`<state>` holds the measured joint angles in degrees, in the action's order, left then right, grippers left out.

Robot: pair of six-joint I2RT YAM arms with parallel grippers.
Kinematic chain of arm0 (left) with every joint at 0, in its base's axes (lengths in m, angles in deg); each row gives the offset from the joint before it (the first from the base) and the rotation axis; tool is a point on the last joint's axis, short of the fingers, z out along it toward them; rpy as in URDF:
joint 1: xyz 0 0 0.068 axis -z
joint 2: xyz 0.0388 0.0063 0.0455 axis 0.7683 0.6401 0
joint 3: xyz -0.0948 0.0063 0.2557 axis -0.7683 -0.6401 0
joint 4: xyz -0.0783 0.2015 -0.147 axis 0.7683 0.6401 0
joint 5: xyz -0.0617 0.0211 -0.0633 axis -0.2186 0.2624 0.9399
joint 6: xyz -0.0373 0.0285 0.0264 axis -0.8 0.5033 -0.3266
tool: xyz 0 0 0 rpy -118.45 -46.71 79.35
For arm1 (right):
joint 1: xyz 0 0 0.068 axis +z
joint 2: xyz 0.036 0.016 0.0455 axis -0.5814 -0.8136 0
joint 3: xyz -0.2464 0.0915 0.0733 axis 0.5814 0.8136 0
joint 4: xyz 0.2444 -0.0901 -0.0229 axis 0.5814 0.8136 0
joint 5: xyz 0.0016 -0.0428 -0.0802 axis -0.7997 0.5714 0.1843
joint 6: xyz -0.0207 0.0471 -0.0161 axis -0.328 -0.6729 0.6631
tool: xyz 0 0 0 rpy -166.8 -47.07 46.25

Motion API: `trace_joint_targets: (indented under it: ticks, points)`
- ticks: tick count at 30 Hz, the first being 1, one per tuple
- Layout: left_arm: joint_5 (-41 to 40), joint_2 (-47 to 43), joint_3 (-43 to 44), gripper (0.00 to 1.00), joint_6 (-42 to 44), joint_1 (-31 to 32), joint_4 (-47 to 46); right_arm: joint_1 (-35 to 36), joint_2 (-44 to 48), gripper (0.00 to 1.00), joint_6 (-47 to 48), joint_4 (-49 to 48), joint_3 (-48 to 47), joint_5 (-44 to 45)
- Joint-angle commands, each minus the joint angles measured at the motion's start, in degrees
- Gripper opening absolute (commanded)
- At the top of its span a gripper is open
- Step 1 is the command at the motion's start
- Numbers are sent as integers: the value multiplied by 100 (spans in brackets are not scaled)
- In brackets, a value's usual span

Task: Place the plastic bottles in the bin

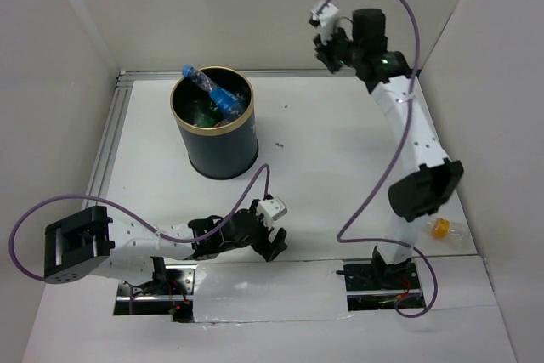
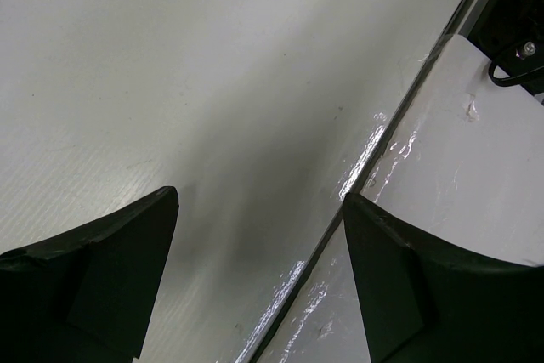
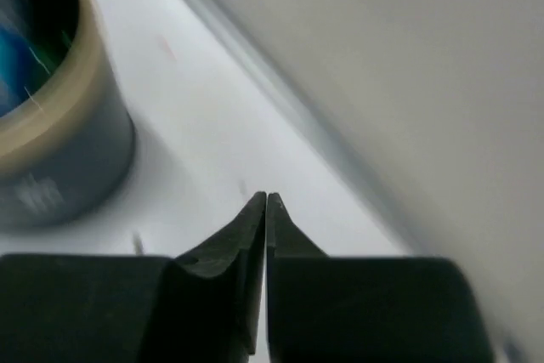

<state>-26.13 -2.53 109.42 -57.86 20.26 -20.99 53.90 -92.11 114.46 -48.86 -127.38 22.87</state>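
Observation:
The dark bin (image 1: 214, 144) with a gold rim stands at the back left of the table; it also shows in the right wrist view (image 3: 51, 125). A clear bottle with a blue cap and label (image 1: 208, 89) leans out over its rim, and green shows inside. A clear bottle with a yellow cap (image 1: 444, 229) lies on the table at the right, behind the right arm's elbow. My left gripper (image 1: 274, 241) is open and empty near the table's front edge (image 2: 259, 201). My right gripper (image 1: 327, 47) is shut and empty, raised at the back right (image 3: 266, 197).
White walls enclose the table on three sides. A metal rail (image 1: 106, 150) runs along the left and back edges. A seam (image 2: 374, 150) at the front edge lies between my left fingers. Purple cables loop over both arms.

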Motion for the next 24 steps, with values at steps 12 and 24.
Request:
trace_joint_targets:
  ticks: [12, 24]
  points:
    - [605, 705, 531, 90, 434, -23, -281, -1078, 3332, 100, 2038, 3586, 5489, 3981]
    - [816, 987, 1006, 90, 575, -76, -62, -3046, 4513, 100, 4516, 2235, 8294, 4703]
